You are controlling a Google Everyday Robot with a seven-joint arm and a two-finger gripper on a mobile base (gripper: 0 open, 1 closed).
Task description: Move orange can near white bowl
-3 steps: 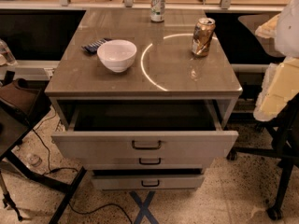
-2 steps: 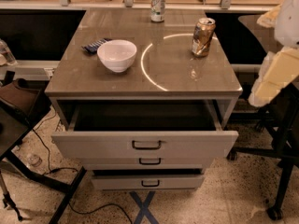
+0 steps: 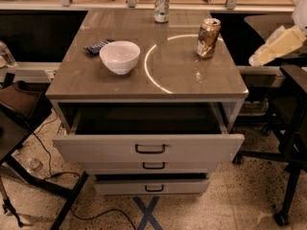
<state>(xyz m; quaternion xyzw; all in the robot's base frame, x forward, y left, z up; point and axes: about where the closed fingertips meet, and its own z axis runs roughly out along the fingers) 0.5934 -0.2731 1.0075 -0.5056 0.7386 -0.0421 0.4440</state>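
On the right side of the cabinet top (image 3: 96,83) you see the orange can (image 3: 208,37), upright and dented, with its silver top showing. The white bowl (image 3: 120,56) sits on the left side of the same surface, well apart from the can. A bright arc of light (image 3: 147,71) curves across the top between them. Just behind the bowl, to its left, lies a flat dark blue striped object (image 3: 97,46), close to the bowl's rim. At the back edge stands a white-and-green can (image 3: 161,5), upright and apart from both the bowl and the orange can. Off the cabinet's right edge you find the gripper (image 3: 276,44), a pale cream shape beside the top, level with the orange can in the view and touching nothing on the surface. It is fully open. Below the top, the upper drawer (image 3: 148,147) is pulled well out, and a lower drawer (image 3: 153,186) is pulled out a little. On the floor in front lies a blue tape cross (image 3: 147,213).
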